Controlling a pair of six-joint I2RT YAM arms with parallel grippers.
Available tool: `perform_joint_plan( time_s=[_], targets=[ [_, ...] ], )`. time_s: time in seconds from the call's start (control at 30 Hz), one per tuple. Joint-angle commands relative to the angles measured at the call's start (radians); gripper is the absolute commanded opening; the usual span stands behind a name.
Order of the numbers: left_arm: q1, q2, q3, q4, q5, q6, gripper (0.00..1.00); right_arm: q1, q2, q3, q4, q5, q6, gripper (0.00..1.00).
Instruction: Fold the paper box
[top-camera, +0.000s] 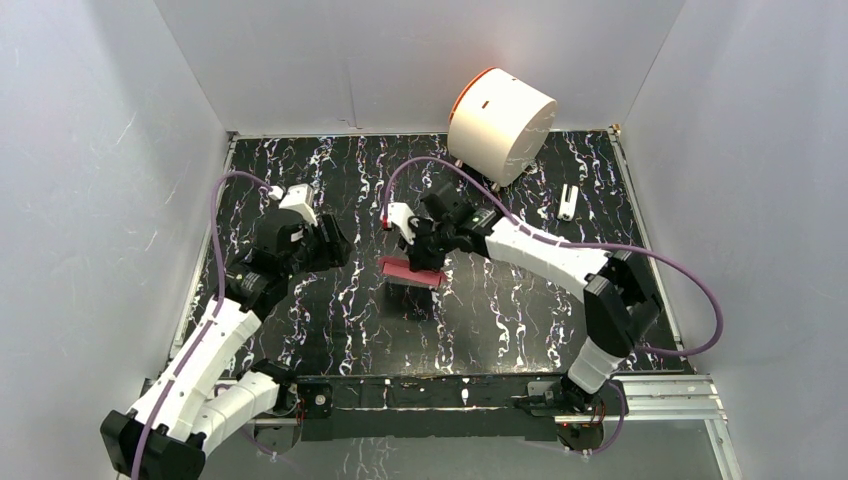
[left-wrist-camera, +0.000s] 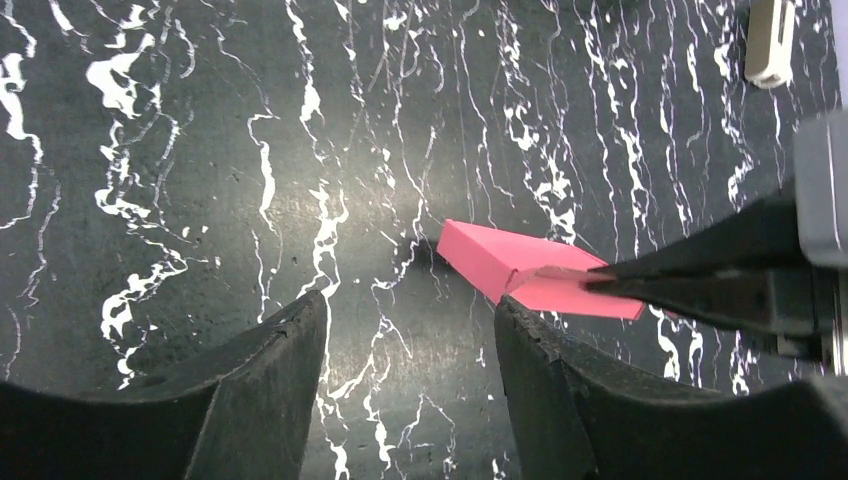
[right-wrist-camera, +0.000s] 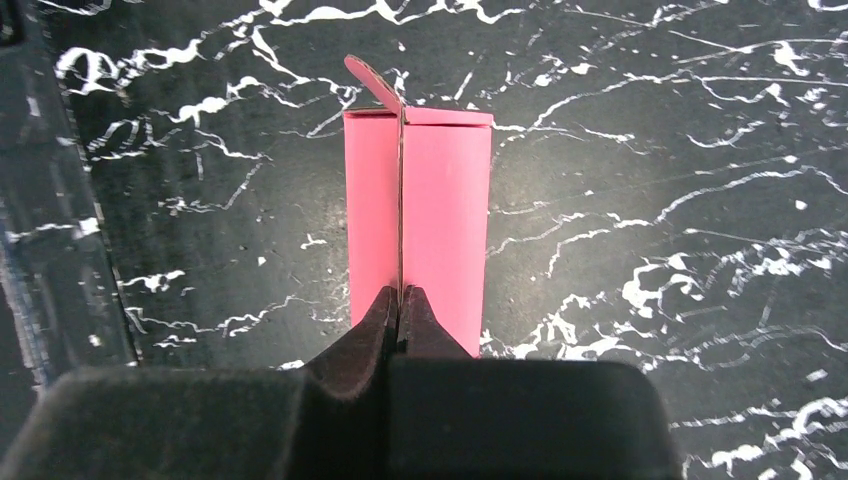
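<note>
Left gripper (left-wrist-camera: 405, 310) hovers left of centre, jaws spread and empty. Just to its right, mid-table (top-camera: 330, 330), the paper box (left-wrist-camera: 520, 262) is pinched along one thin edge by the right gripper (right-wrist-camera: 400, 297). So narrow a hold could let the box slip or crease.

paper box (right-wrist-camera: 440, 220): plain pink-red all over
table (top-camera: 500, 310): black with wiggly white lines, like marble
big round tub (top-camera: 503, 125): white with an orange rim
left arm (top-camera: 215, 345): white and black parts
right arm (top-camera: 545, 255): white and black parts
left gripper (left-wrist-camera: 405, 330): black
right gripper (right-wrist-camera: 400, 300): black
cables (top-camera: 214, 255): purple
walls (top-camera: 100, 150): plain pale grey
small stick (top-camera: 567, 201): white
</note>
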Motion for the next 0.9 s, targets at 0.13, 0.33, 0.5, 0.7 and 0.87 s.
perform_joint_plan(
  time_s=[0.13,0.33,0.5,0.7,0.87],
  targets=[
    [0.006,0.099,0.027,-0.028,0.228,0.109,0.60,-0.067,0.165,0.167,-0.173,-0.308,-0.031,0.00],
    [0.007,0.215,0.047,-0.035,0.336,0.146,0.57,-0.082,0.279,0.272,-0.266,-0.330,-0.068,0.00],
    [0.007,0.273,0.042,-0.031,0.397,0.155,0.54,-0.082,0.304,0.298,-0.278,-0.318,-0.077,0.00],
    [0.007,0.338,0.058,-0.017,0.409,0.180,0.52,-0.083,0.305,0.309,-0.287,-0.315,-0.089,0.00],
    [0.006,0.412,0.102,-0.028,0.422,0.211,0.43,-0.083,0.315,0.316,-0.295,-0.313,-0.092,0.00]
  ],
)
